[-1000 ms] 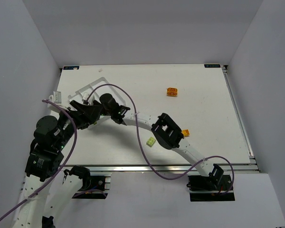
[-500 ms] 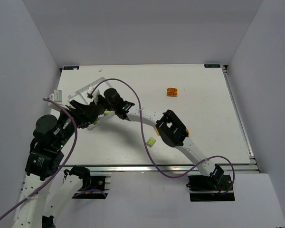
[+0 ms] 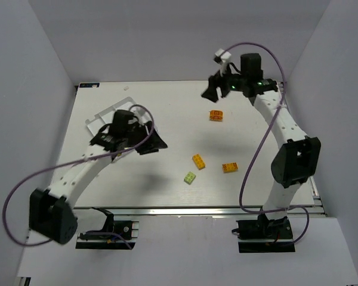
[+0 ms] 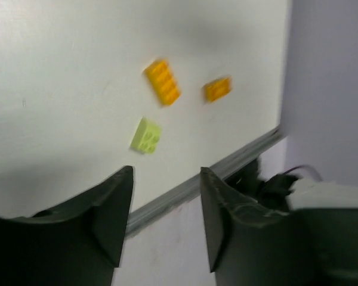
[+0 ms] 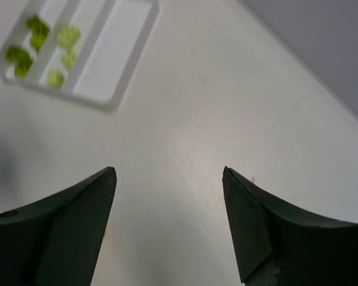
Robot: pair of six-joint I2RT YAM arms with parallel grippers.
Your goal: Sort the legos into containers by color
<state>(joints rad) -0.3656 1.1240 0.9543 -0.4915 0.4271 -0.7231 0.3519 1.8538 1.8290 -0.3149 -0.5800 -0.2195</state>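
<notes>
Our left hand hangs open near three legos; our right hand, open, near an orange lego; white surface, grey walls.

Tray back-left on table; legos in two compartments; four loose legos right of tray, mid-table.

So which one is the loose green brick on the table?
On the white table, look near the middle of the front rail, where three small bricks lie. The lime green brick is leftmost and closest to the rail. Unlike the long orange brick and the short orange brick beside it, it alone is green.
</notes>
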